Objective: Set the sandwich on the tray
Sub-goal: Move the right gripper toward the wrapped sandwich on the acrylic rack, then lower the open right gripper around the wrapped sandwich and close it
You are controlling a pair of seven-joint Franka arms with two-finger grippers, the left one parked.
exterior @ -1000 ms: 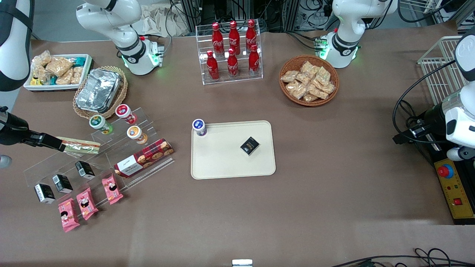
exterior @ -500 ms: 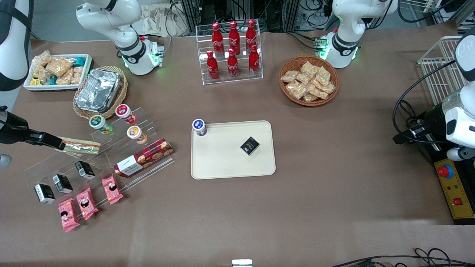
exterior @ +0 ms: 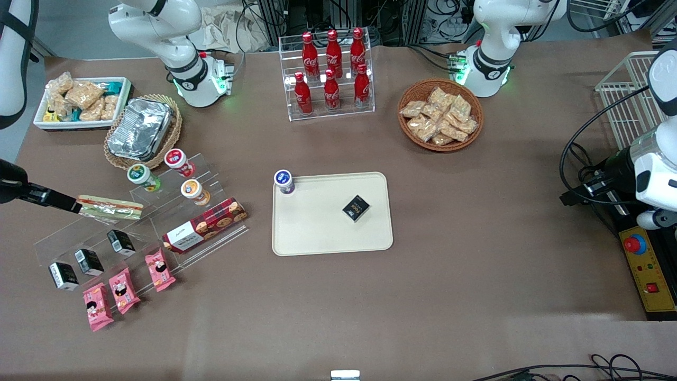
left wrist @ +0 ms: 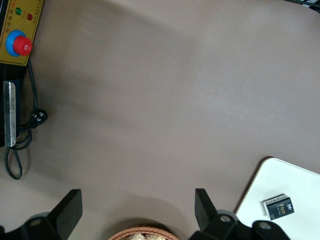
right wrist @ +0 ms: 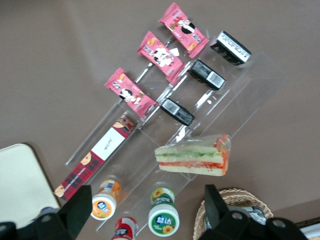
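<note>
**Working-arm edge of the bench: tool high above sandwich, no grasp**

At the working arm's end of the bench the tool (exterior: 66, 203) hangs high above the sandwich (exterior: 110, 208). A second ago the fingertips overlapped the outer end of the wrapper in the front view; half a second ago they still did; now the whole arm has shifted slightly outward toward the bench edge. The sandwich has not shifted in any of the three front frames.

What that means: nothing is picked up. The wrist view shows the fingers (right wrist: 77, 205) spread wide with nothing between them and the sandwich (right wrist: 194, 156) well clear. My read is either a missed grasp or a back-off to re-approach. The pick step is open, and the carry to the tray is not started.

Sandwich: long clear-wrapped wedge, pale bread, green and red-orange filling stripes along the cut face, wrap crinkled at the ends. It lies flat on an upper step of the clear acrylic stand (exterior: 174, 233), long axis roughly parallel to the bench's long edge, beside the green-lidded cup (exterior: 143, 177).

Tray (exterior: 317, 233) is mid-bench, well apart from the sandwich. It holds a small black box (exterior: 356, 207) and a blue-lidded cup (exterior: 284, 181) at one corner, with bare area nearer the front camera.
</note>
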